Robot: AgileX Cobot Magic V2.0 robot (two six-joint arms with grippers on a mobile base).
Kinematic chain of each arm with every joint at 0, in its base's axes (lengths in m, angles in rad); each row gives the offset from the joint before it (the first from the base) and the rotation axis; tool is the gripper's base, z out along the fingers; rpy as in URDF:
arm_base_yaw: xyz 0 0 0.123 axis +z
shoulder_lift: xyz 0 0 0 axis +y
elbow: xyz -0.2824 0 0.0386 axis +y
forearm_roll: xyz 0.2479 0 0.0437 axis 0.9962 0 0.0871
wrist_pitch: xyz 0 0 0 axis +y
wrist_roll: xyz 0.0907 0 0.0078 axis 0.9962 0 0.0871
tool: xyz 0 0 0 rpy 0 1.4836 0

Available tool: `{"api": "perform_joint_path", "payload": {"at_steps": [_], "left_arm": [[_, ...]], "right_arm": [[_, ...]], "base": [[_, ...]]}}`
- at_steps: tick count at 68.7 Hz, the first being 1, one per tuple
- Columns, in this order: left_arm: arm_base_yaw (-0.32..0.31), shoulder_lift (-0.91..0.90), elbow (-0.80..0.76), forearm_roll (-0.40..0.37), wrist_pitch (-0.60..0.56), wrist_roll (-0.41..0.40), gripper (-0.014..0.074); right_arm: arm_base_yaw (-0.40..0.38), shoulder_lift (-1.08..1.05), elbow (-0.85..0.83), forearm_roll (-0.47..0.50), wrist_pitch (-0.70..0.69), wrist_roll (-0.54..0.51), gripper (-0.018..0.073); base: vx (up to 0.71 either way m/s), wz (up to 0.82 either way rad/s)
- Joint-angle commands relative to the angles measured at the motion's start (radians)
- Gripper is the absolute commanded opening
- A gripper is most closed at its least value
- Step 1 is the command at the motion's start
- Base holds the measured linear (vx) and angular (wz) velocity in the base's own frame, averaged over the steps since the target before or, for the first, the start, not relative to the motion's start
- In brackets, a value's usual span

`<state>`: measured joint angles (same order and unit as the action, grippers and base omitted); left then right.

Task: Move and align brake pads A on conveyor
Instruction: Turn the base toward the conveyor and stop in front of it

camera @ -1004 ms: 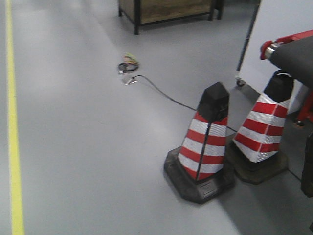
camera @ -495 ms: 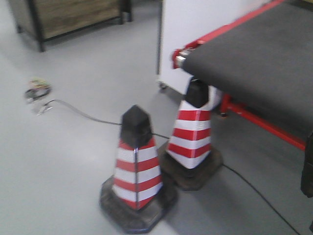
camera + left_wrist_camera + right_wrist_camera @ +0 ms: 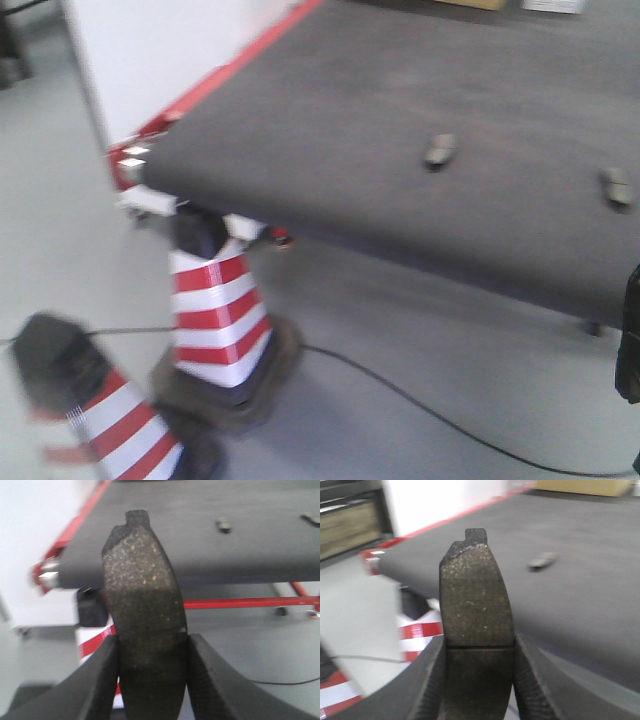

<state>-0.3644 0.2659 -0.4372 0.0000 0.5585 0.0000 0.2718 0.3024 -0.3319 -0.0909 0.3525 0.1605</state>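
The conveyor [image 3: 330, 130] is a wide charcoal belt with a red edge, filling the upper right of the front view. Two brake pads lie on it, one [image 3: 439, 150] mid-belt and one [image 3: 617, 187] near the right edge. They also show in the left wrist view [image 3: 223, 525], [image 3: 311, 518]. My left gripper [image 3: 152, 680] is shut on a dark speckled brake pad [image 3: 142, 590], held upright off the belt's end. My right gripper [image 3: 479, 680] is shut on another brake pad [image 3: 476, 595] with a groove across it. One pad on the belt [image 3: 542, 561] shows beyond it.
A red-and-white striped cone [image 3: 215, 310] stands on the grey floor under the belt's near corner, and a second cone [image 3: 95, 420] at the lower left. A black cable [image 3: 420, 405] runs across the floor. A white panel [image 3: 150, 50] stands behind the belt's left side.
The front view has swung right. The cones slid to the lower left and the belt now fills the upper frame, bringing two pads on it into sight.
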Motion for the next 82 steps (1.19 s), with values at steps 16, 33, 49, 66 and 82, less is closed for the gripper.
{"api": "perform_joint_path", "payload": {"at_steps": [16, 33, 49, 66, 82], "left_arm": [[-0.005, 0.007, -0.03, -0.008, -0.098, -0.01, 0.0039], [-0.005, 0.008, -0.029, -0.008, -0.101, -0.01, 0.0039], [-0.005, 0.008, -0.029, -0.008, -0.101, -0.01, 0.0039], [-0.005, 0.008, -0.029, -0.008, -0.101, -0.01, 0.0039], [-0.005, 0.008, -0.029, -0.008, -0.101, -0.01, 0.0039]], "right_arm": [[-0.002, 0.009, -0.032, -0.013, -0.097, -0.009, -0.0004], [-0.003, 0.008, -0.032, -0.011, -0.105, -0.009, -0.0004], [-0.003, 0.008, -0.032, -0.011, -0.105, -0.009, -0.0004], [-0.003, 0.008, -0.032, -0.011, -0.105, -0.009, -0.0004], [-0.003, 0.008, -0.032, -0.01, -0.105, -0.009, -0.0004]], "base": [[0.24, -0.75], [0.22, -0.7], [0.21, -0.43], [0.24, -0.07], [0.25, 0.11]]}}
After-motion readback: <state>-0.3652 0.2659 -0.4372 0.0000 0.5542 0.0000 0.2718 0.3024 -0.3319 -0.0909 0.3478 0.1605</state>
